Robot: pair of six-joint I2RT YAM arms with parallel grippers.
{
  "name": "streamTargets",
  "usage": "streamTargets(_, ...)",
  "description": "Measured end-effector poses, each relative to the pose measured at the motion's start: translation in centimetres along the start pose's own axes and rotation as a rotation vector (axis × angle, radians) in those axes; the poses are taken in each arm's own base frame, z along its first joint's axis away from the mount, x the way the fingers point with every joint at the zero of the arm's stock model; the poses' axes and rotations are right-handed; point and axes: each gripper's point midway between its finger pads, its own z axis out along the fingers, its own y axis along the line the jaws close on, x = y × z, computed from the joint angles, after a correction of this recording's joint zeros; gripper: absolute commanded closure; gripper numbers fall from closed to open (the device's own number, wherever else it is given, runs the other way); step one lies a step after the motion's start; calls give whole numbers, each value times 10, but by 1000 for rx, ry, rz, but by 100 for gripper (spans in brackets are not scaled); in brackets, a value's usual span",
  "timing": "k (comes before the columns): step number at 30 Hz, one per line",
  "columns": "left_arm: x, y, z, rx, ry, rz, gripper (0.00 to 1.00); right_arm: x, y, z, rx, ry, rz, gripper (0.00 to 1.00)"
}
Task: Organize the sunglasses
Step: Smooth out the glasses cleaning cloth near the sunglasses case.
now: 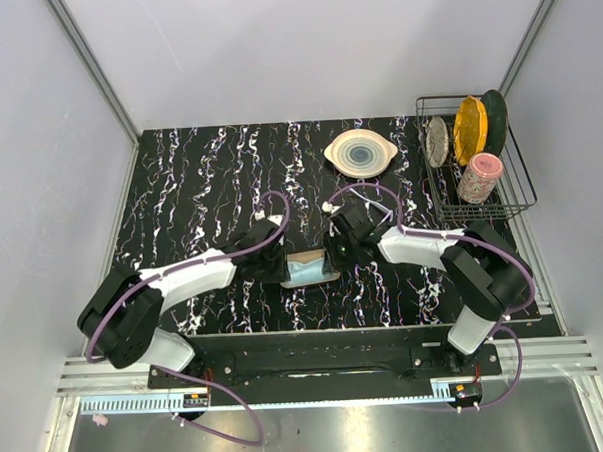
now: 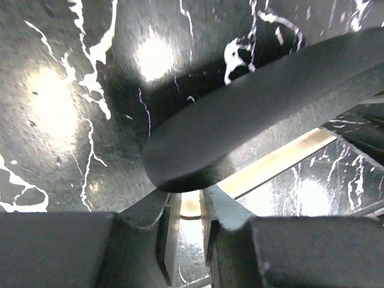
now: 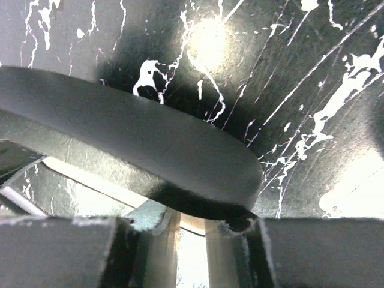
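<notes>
**Fingers [image 2: 219, 225] at both ends of black case [image 3: 138, 138], lid ajar: looks like the closing step**

Left wrist view: left gripper [image 2: 187, 240] nose-on to one end of the case. Jaws parted by a slit, with a strip of tan lining [image 2: 282, 159] running off between and beyond them. Pressing the rim or merely straddling it: can't tell.

Right wrist view: same picture, mirrored. Right gripper [image 3: 192, 240] at the opposite end, narrow gap, pale rim inside it. Grip or no grip: can't tell there either.

Just past both sets of fingers: case lid [image 2: 240, 120], black, tilted over the base and not shut. Wedge of lining showing under it.

Top view: both grippers meeting at the case, centre of the marbled table [image 1: 199, 180], toward the near edge. Light blue cloth [image 1: 309, 271] visible in the open case.

Can't make out the sunglasses in any view. Probably in the case under the cloth, but unconfirmed. Thin pale line at the edge of both wrist views, too little to call.

Step, as a guess: contents packed, lid going down.

Next move calls for:
- one end held steady
- lid pressed down evenly
- cloth tucked clear of the rim
- no finger trapped under the lid
- then a check for flat seating along the full length

Farther back, well apart from the work: ceramic plate [image 1: 359, 152], and a dish rack [image 1: 481, 217] at far right with a pink cup [image 1: 480, 176] and upright plates [image 1: 468, 129]. Not involved.
</notes>
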Motion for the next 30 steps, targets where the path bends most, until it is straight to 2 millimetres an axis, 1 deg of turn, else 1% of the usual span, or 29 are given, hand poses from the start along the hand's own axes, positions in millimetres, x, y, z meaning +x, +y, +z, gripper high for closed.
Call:
streamTargets(3,-11,-2,-4,15,-75,-16,80,1,-2,1,17,-25,-6,76)
streamTargets(5,-19,-6,-4,35,-123,-23,83,1,-2,1,26,-38,-12,77)
streamTargets(8,-30,-15,-3,81,-179,-26,87,1,-1,1,39,-53,-21,79)
streamTargets(10,-34,-21,-2,106,-203,-22,88,1,-1,1,50,-58,-27,80)
streamTargets(14,-41,-40,-5,167,-248,2,89,1,-2,1,68,-67,-32,82)
streamTargets(16,-42,-48,-5,188,-260,12,92,0,-2,2,78,-72,-32,82)
streamTargets(19,-41,-54,-1,203,-262,24,94,0,-2,1,90,-76,-29,82)
streamTargets(23,-33,-55,9,198,-239,27,94,-3,0,0,97,-78,-23,82)
streamTargets(30,-30,-55,12,210,-246,21,95,-7,4,-2,96,-83,-9,83)
